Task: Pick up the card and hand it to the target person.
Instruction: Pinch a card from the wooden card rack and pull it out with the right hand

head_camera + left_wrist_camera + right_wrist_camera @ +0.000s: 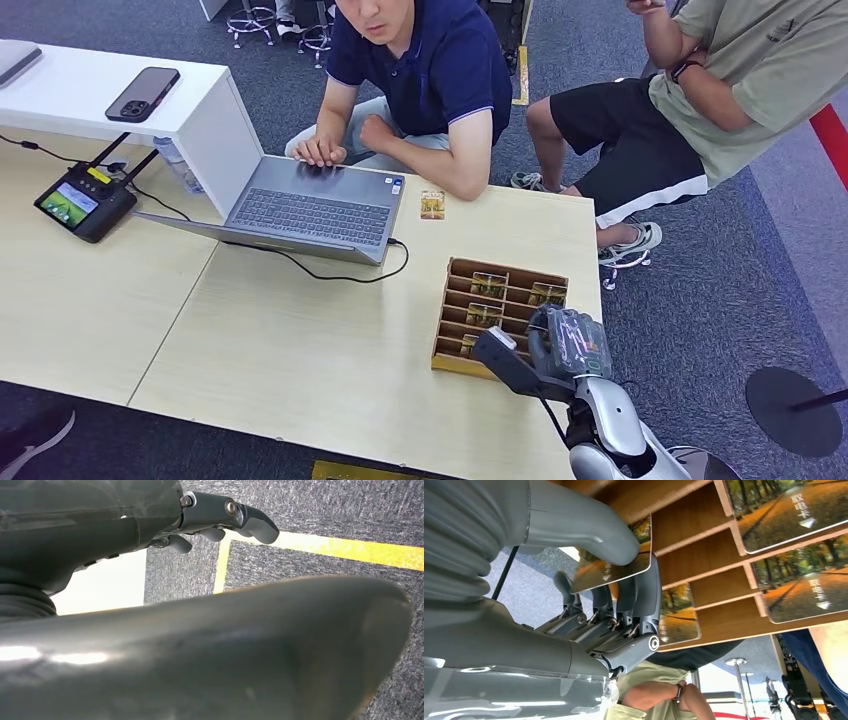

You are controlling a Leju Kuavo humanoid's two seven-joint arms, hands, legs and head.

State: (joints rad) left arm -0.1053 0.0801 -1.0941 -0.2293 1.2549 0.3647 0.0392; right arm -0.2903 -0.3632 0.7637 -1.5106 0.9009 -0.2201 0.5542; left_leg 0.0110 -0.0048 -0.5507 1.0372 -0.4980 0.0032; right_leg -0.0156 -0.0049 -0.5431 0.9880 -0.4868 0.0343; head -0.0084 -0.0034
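Right wrist view: card (616,565) pinched in right hand (624,605).

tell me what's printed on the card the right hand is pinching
An autumn tree-lined path in orange and green on the card, best in the right wrist view.

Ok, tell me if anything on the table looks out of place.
One card lies loose on the table beside the laptop, apart from the wooden organizer holding the other cards. Nothing looks spilled or damaged.

Silver arm (610,420), grey ribbed wrist cover (454,545)
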